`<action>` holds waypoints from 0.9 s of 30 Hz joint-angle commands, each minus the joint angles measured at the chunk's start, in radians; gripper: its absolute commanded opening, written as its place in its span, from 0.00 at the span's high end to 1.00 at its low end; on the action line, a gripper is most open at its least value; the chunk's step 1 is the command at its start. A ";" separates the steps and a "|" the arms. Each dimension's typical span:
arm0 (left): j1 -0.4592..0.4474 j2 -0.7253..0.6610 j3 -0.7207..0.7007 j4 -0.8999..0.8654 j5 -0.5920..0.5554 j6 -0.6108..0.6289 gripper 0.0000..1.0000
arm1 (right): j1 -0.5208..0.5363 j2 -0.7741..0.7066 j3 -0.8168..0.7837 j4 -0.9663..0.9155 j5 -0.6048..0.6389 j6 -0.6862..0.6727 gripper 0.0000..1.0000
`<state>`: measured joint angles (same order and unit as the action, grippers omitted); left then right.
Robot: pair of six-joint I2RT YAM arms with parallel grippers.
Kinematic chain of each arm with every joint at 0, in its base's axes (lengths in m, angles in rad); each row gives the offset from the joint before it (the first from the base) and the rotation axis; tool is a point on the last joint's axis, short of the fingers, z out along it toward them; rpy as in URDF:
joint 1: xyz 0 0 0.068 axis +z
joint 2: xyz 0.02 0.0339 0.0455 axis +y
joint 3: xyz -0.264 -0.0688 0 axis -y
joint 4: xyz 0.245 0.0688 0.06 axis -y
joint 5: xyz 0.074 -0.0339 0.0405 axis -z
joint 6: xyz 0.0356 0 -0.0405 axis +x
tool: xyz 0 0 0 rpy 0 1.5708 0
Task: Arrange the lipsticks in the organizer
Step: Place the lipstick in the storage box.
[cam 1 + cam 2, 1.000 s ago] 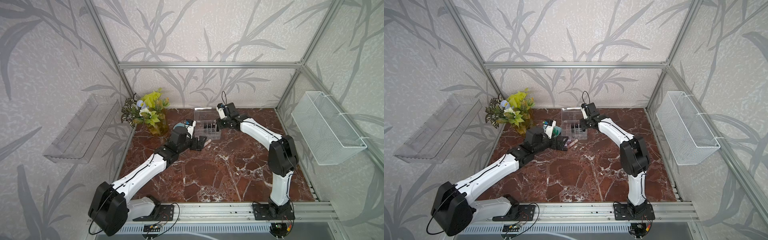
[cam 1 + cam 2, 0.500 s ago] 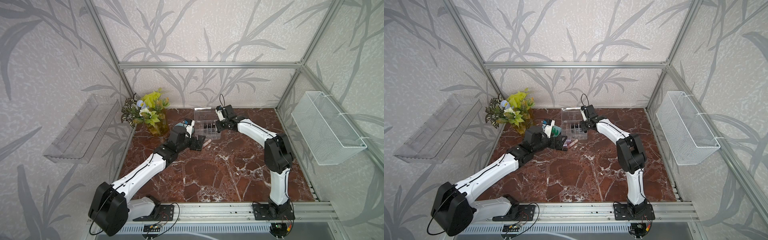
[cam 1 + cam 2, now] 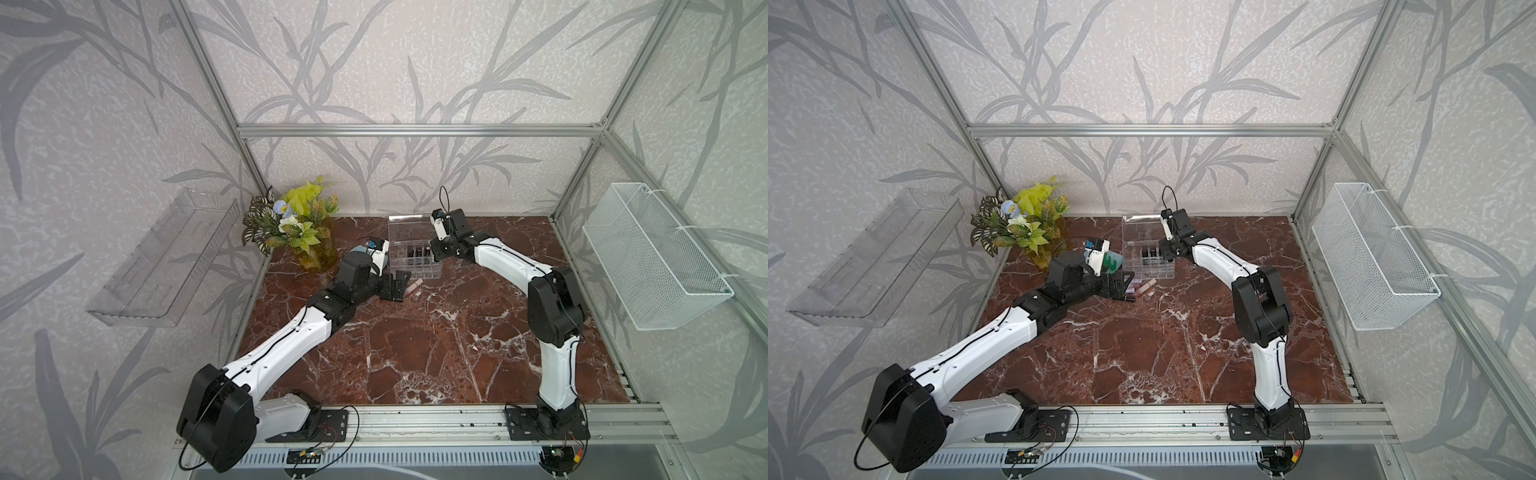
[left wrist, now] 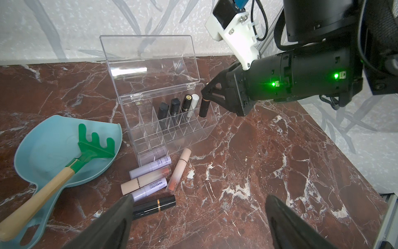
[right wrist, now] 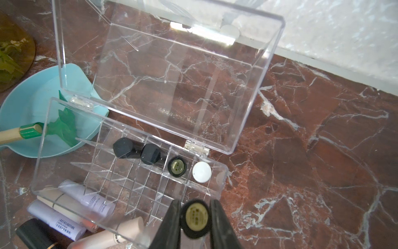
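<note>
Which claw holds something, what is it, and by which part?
The right claw grips a black lipstick by its upper end; the left claw is open and empty.

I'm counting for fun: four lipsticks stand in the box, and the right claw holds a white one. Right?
Not quite: the right gripper holds a black lipstick, not a white one, as the right wrist view shows. The white lipstick is one of four standing in the organizer.
</note>
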<state>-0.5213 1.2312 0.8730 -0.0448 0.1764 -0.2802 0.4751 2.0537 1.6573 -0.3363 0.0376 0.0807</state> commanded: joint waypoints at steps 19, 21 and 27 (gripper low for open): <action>0.016 0.011 -0.009 0.003 0.028 0.021 0.04 | 0.006 0.049 0.029 0.088 0.014 0.004 0.76; 0.015 0.008 -0.012 0.002 0.029 0.022 0.04 | 0.011 0.048 0.021 0.091 0.017 0.005 0.76; 0.020 -0.002 -0.022 0.001 0.031 0.025 0.04 | 0.022 0.042 -0.030 0.112 0.023 0.016 0.74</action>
<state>-0.5079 1.2415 0.8677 -0.0444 0.1932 -0.2787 0.4839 2.1036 1.6501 -0.2653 0.0521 0.0822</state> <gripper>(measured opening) 0.957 0.257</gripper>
